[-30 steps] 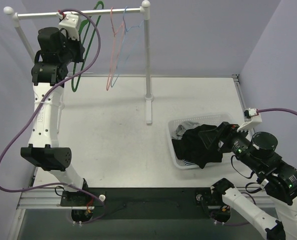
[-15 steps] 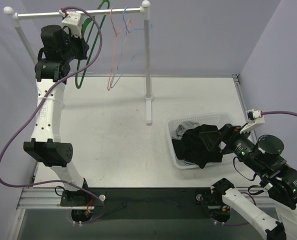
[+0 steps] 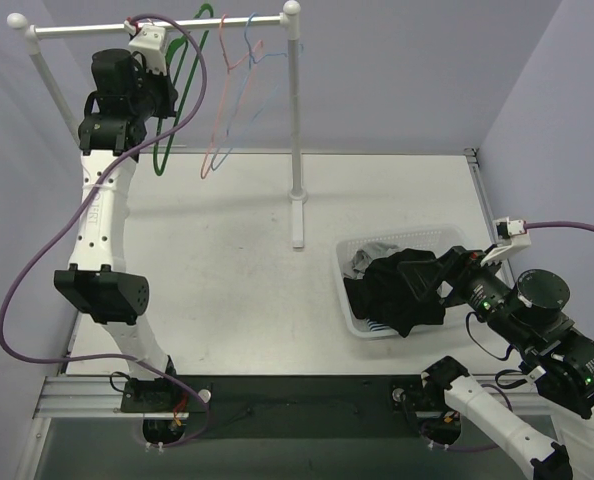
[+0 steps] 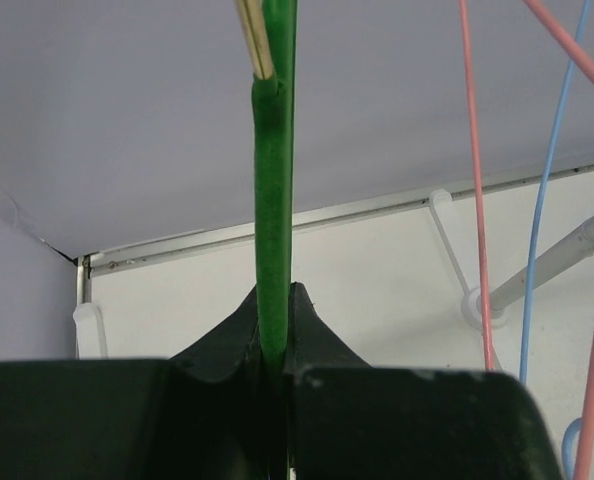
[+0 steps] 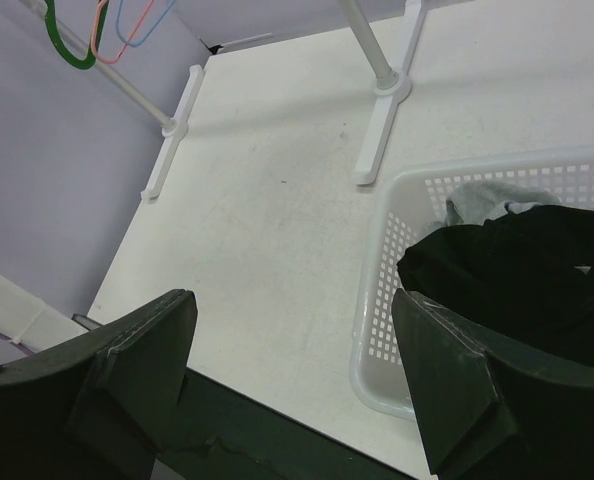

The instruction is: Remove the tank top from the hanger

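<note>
The bare green hanger (image 3: pixel 161 160) hangs by its hook from the rack rail (image 3: pixel 97 28) at the back left. My left gripper (image 3: pixel 160 100) is shut on its wire, which runs straight up between the jaws in the left wrist view (image 4: pixel 274 200). The black tank top (image 3: pixel 402 290) lies bunched in the white basket (image 3: pixel 343 272) at the right, on top of a grey garment. My right gripper (image 3: pixel 447 272) is open and empty, high above the basket's right side. In the right wrist view (image 5: pixel 292 380) the tank top (image 5: pixel 527 270) sits by the right finger.
A pink hanger (image 3: pixel 220 135) and a blue hanger (image 3: pixel 249 75) hang on the rail right of the green one. The rack's white post (image 3: pixel 295 110) and foot (image 3: pixel 298 225) stand mid-table. Purple walls close in behind and on both sides.
My left gripper has shifted slightly right with the green hanger. The pink and blue hangers have swung. My right arm has hardly moved.
</note>
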